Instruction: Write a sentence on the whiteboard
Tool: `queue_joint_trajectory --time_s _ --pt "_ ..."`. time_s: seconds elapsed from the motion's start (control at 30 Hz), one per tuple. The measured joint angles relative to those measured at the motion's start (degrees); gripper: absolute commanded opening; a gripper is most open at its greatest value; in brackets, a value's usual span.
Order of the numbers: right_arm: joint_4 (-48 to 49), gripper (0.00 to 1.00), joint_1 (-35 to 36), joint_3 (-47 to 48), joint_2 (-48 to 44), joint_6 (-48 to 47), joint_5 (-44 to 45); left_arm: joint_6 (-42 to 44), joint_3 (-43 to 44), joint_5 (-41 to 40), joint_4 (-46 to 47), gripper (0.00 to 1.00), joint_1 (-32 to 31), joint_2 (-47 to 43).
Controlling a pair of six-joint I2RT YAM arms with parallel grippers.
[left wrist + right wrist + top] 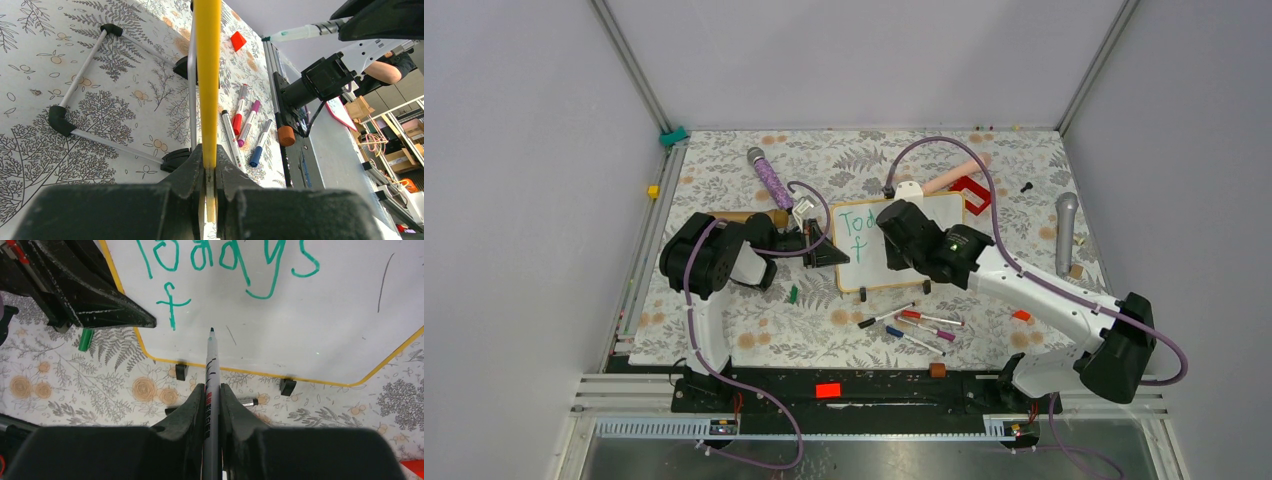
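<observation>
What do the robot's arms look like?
The left arm and right arm have white tubes and black joints. A purple cable loops along each. The left gripper and right gripper are black wedges. A green light glows on the right arm.

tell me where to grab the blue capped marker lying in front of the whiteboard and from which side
Grip the blue-capped marker at mid-barrel, coming straight down from above with the jaws across its length. It lies flat on the table, so probably only a top approach gets a finger on each side. The pink-capped marker lies close beyond it, so keep the far finger tight to the barrel.
</observation>
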Motion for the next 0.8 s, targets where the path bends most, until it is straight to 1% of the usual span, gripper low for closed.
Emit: queue_joint_trajectory --time_s 0.2,0.3,0.57,0.8 --pt "-2.25 0.0 -0.04 0.9 -0.04 0.63 -3.28 0.02 0.0 0.0 -0.02 0.0 0.0 0.0" --pt "-2.12 0.0 -0.07 0.7 -0.52 0.57 -3.41 0.02 0.0 0.02 -0.02 0.0 0.0 0.0" --pt "-0.04 0.0 -0.17 -5.22 -8.59 1.49 4.22 0.02 0.0 0.11 0.0 0.0 0.0 0.0" --pt "0.42 0.0 -0.24 -6.93 -9.57 3.08 10.69 0.02 0.0 0.33 -0.02 0.0 0.0 0.0"
